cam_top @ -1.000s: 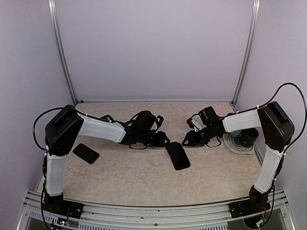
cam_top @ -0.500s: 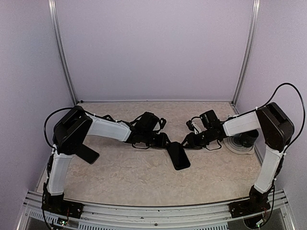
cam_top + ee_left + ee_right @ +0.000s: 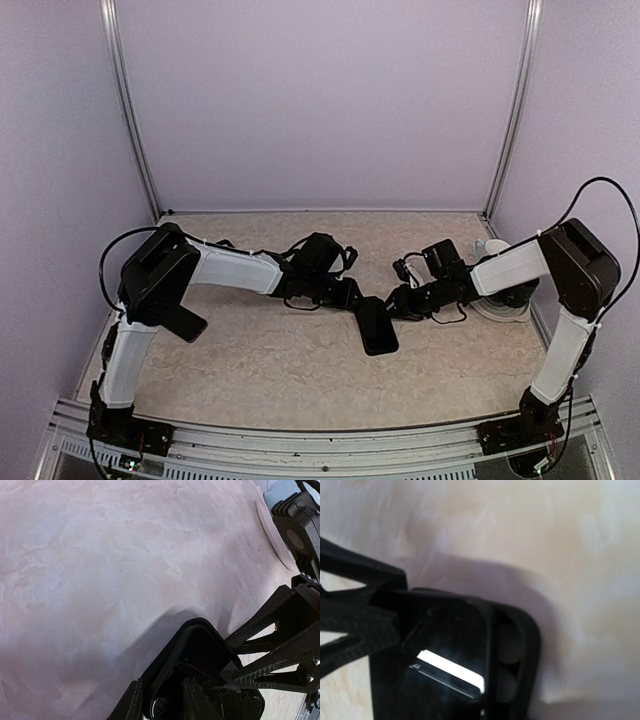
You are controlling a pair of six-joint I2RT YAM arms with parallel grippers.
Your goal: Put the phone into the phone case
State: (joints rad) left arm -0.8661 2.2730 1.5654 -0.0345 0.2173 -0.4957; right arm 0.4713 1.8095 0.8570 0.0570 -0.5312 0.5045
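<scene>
The black phone case (image 3: pixel 377 328) lies flat at mid-table with the glossy phone (image 3: pixel 445 655) resting in it, shifted sideways. The case's camera cut-out (image 3: pixel 507 655) shows bare beside the phone. My left gripper (image 3: pixel 350 297) is at the case's far-left corner. In the left wrist view it (image 3: pixel 161 692) straddles the raised rim (image 3: pixel 172 650), one finger outside the case and one on the glass, with a gap between them. My right gripper (image 3: pixel 397 303) is low at the far-right corner. Its black fingers (image 3: pixel 280 645) reach over the phone, and their spacing is hidden.
A second flat black slab (image 3: pixel 190 325) lies at the left, partly under my left arm. A round white object (image 3: pixel 500 300) sits by the right wall behind my right arm. Walls and metal posts close in the back and sides.
Both grippers have moved in and down onto the case's far corners. My left arm has swung right, covering more of the left slab. The case has shifted slightly.
</scene>
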